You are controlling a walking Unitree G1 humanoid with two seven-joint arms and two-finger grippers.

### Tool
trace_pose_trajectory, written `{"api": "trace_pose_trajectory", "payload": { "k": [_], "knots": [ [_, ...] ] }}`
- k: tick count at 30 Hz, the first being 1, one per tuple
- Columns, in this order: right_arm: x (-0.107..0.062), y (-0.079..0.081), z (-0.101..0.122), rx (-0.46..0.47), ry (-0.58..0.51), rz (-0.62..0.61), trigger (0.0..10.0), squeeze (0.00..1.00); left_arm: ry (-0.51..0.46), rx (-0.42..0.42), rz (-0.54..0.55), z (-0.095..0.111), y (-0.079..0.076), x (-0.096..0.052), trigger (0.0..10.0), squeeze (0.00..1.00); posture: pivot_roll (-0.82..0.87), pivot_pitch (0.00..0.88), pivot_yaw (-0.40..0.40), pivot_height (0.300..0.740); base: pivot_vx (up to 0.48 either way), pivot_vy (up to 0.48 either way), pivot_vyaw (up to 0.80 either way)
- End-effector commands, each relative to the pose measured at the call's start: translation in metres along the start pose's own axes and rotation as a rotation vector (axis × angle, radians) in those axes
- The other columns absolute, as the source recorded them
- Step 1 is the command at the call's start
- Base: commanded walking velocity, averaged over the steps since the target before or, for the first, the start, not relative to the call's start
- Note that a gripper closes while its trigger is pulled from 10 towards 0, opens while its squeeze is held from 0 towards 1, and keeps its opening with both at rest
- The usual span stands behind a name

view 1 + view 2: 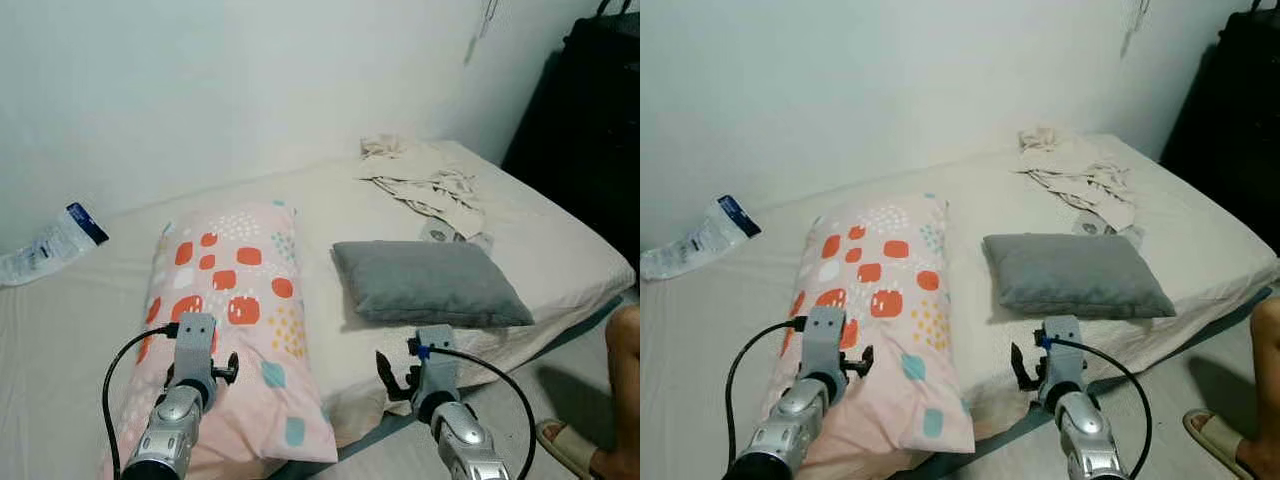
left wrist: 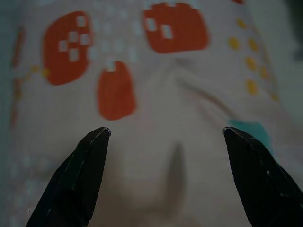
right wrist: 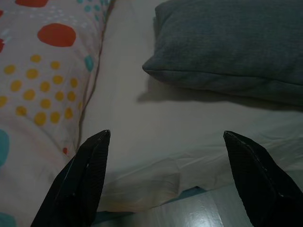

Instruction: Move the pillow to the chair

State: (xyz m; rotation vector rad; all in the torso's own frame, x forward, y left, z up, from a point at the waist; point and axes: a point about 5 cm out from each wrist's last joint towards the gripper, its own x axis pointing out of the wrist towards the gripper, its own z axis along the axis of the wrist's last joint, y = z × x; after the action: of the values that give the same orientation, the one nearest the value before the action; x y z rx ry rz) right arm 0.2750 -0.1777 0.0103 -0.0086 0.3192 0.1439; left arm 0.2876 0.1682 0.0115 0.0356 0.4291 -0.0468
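Note:
A small grey pillow (image 1: 425,282) lies on the bed near its front edge, to the right of a long pink pillow (image 1: 235,300) with red, yellow and teal spots. My left gripper (image 2: 165,135) hovers open just above the pink pillow's near half. My right gripper (image 3: 165,135) is open over the mattress edge, in front of the grey pillow (image 3: 232,45) and short of it, holding nothing. Both silver forearms reach forward from the bottom of the eye views.
The cream mattress (image 1: 560,250) runs to a white wall behind. Crumpled cloth (image 1: 420,180) lies at the back right, a plastic packet (image 1: 50,245) at the far left. A dark suitcase (image 1: 590,120) stands right. A person's leg and sandal (image 1: 590,440) are at the lower right.

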Motion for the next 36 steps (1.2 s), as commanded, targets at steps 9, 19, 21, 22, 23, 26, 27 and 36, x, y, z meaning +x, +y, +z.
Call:
{"api": "trace_pose_trajectory", "payload": {
  "k": [9, 19, 21, 22, 23, 26, 27, 36],
  "knots": [
    [0.002, 0.006, -0.002, 0.011, 0.02, 0.001, 10.0, 0.0, -0.038, -0.043, 0.014, 0.005, -0.002, 0.0, 10.0, 0.0, 0.02, 0.111, -0.019, 0.676, 0.0, 0.0, 0.0],
    [0.003, -0.002, 0.004, 0.026, 0.004, -0.022, 10.0, 0.0, -0.039, -0.03, 0.031, 0.009, 0.003, -0.001, 10.0, 0.0, 0.02, 0.1, -0.012, 0.656, 0.0, 0.0, 0.0],
    [0.004, 0.0, 0.004, 0.031, 0.004, -0.008, 10.0, 0.0, -0.036, -0.032, 0.035, 0.007, 0.004, -0.002, 10.0, 0.0, 0.02, 0.102, -0.009, 0.656, 0.0, 0.0, 0.0],
    [0.004, 0.002, 0.005, 0.035, -0.018, 0.0, 10.0, 0.0, -0.027, -0.031, 0.04, 0.003, 0.006, -0.003, 10.0, 0.0, 0.02, 0.103, -0.008, 0.646, 0.0, 0.0, 0.0],
    [0.004, 0.003, 0.006, 0.041, -0.023, 0.006, 10.0, 0.0, -0.018, -0.032, 0.042, 0.001, 0.007, -0.004, 10.0, 0.0, 0.02, 0.103, -0.008, 0.641, 0.0, 0.0, 0.0],
    [0.003, 0.005, 0.005, 0.054, -0.025, 0.016, 10.0, 0.0, -0.007, -0.032, 0.041, -0.002, 0.007, -0.005, 10.0, 0.0, 0.02, 0.104, -0.009, 0.626, 0.0, 0.0, 0.0],
    [0.003, 0.005, 0.005, 0.053, -0.021, 0.017, 10.0, 0.0, -0.007, -0.032, 0.041, -0.002, 0.007, -0.005, 10.0, 0.0, 0.02, 0.104, -0.009, 0.621, 0.0, 0.0, 0.0],
    [0.004, 0.006, 0.004, 0.017, -0.007, 0.023, 10.0, 0.0, -0.013, -0.018, 0.037, 0.001, 0.006, -0.006, 10.0, 0.0, 0.03, 0.103, -0.011, 0.596, 0.0, 0.0, 0.0]
  ]
}}
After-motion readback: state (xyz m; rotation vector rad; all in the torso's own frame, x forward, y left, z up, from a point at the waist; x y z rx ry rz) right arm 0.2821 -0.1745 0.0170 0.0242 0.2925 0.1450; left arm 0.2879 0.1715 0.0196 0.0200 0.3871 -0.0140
